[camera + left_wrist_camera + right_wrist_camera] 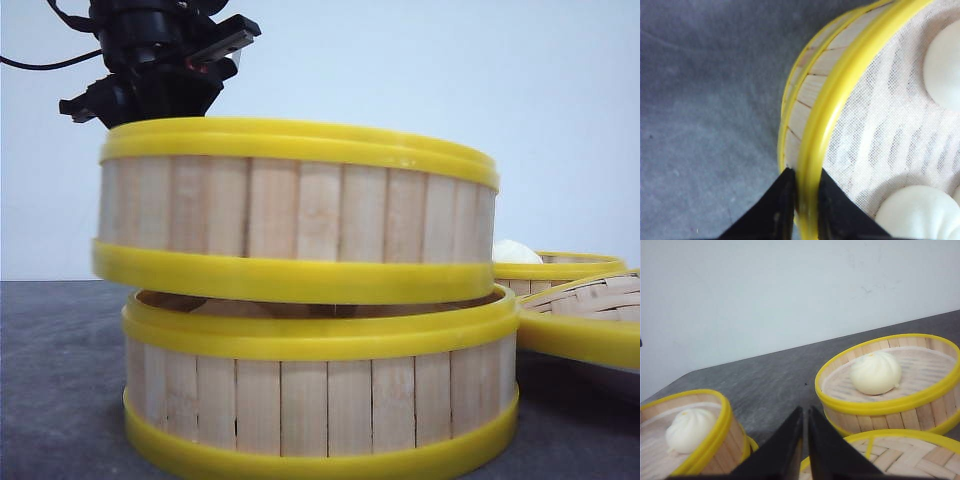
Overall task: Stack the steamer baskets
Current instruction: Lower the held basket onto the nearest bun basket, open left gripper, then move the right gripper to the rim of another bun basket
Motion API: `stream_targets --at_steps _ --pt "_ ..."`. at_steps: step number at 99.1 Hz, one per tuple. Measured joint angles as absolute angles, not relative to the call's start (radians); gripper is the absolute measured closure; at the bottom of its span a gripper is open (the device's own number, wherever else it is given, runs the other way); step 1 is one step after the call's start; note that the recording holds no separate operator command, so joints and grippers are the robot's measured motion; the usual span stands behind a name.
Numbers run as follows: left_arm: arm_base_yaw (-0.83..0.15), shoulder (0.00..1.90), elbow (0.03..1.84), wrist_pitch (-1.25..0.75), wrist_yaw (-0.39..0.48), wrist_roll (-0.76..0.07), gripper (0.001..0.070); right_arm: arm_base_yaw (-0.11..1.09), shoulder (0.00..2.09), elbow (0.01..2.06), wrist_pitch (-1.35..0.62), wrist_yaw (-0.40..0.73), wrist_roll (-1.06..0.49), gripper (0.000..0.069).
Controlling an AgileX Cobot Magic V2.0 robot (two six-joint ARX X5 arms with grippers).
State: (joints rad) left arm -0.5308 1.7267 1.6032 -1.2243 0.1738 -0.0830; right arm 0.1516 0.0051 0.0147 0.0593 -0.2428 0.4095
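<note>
One steamer basket (pixel 300 210) hangs slightly tilted just above a second steamer basket (pixel 320 400) on the dark table. A gap shows between them on the left side; on the right their yellow rims nearly meet. My left gripper (pixel 807 172) is shut on the upper basket's top rim (pixel 840 85), one finger outside the wall and one inside. White buns (pixel 920 212) lie on the cloth liner inside it. The left arm's wrist (pixel 160 60) rises behind the basket's back left edge. My right gripper (pixel 806 412) is shut and holds nothing, and it hovers over the table between the baskets.
A third basket (pixel 890 405) with one bun (pixel 875 372) stands at the right, also seen low in the front view as a basket (pixel 560 268). A woven-topped lid (pixel 590 310) leans in front of it. Pale wall behind the table.
</note>
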Motion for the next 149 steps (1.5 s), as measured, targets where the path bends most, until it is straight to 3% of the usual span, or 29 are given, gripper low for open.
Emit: stream_targets --at_steps 92,99,113,123,131,149 --pt "-0.541 1.799 1.604 -1.224 0.194 -0.095 0.0669 0.152 0.005 0.015 0.059 -0.243 0.410 0.0676" --pt "-0.541 1.799 1.604 -1.219 0.204 -0.097 0.0605 0.152 0.005 0.015 0.059 -0.243 0.410 0.0676" --pt "-0.541 1.799 1.604 -1.207 0.207 -0.098 0.0343 0.152 0.005 0.015 0.059 -0.243 0.410 0.0676" --pt "-0.537 1.799 1.604 -1.199 0.208 -0.109 0.0207 0.152 0.005 0.015 0.059 -0.243 0.410 0.0676" --pt "-0.529 1.799 1.615 -1.191 0.208 -0.117 0.0167 0.152 0.005 0.015 0.062 -0.242 0.410 0.0676" --pt "-0.520 1.774 1.706 -1.128 0.208 -0.121 0.0152 0.152 0.005 0.015 0.175 -0.223 0.422 0.0679"
